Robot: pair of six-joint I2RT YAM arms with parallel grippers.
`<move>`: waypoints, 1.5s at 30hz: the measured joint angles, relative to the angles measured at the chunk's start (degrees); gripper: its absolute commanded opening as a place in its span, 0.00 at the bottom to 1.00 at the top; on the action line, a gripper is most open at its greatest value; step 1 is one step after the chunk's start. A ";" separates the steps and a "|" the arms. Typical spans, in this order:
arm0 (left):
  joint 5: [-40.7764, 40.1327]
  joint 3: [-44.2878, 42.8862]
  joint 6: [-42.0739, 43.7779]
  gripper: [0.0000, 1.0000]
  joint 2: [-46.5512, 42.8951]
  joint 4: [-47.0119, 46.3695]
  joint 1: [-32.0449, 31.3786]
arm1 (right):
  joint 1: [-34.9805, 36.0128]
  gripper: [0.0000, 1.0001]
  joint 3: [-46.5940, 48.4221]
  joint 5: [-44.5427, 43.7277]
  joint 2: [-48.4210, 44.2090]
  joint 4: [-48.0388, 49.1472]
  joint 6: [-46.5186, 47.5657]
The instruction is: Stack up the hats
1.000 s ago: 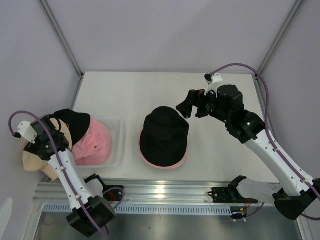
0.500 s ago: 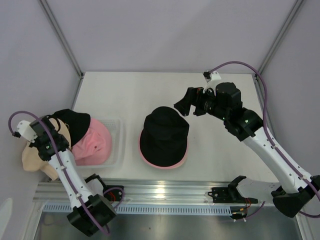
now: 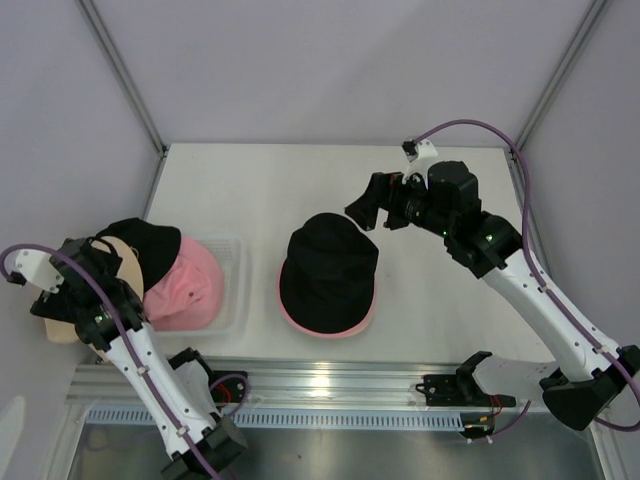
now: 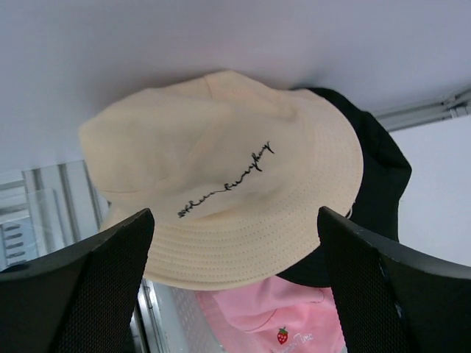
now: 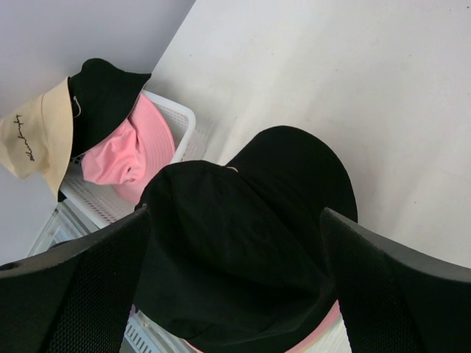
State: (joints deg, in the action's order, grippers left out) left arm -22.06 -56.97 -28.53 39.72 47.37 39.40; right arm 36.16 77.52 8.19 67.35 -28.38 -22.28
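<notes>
A black hat (image 3: 328, 268) sits on top of a pink hat whose brim (image 3: 335, 328) shows under it, mid-table. At the left, a pink hat (image 3: 188, 285), a second black hat (image 3: 152, 243) and a cream hat with dark script (image 4: 221, 176) lie piled together. My left gripper (image 3: 103, 262) is open and empty, and hangs just short of the cream hat's brim. In the left wrist view the black hat (image 4: 377, 184) and the pink hat (image 4: 294, 323) lie behind and below the cream one. My right gripper (image 3: 366, 206) is open and empty, above the centre stack's far right edge (image 5: 243, 243).
A white mesh tray (image 3: 236, 275) holds the left pile; it also shows in the right wrist view (image 5: 173, 118). The pile overhangs the table's left edge. Metal frame posts stand at the back corners. An aluminium rail (image 3: 330, 385) runs along the near edge.
My left arm has risen and shifted slightly left. My right gripper has barely moved. The hats have not moved.
</notes>
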 measured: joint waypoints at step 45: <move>16.55 -16.22 14.75 0.01 5.27 1.11 0.87 | -1.31 1.00 12.83 4.13 9.75 -3.56 1.25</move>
State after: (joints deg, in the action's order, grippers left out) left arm -5.52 -73.19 -13.78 44.99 48.49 40.27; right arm 34.85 90.35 12.32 77.10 -31.94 -21.04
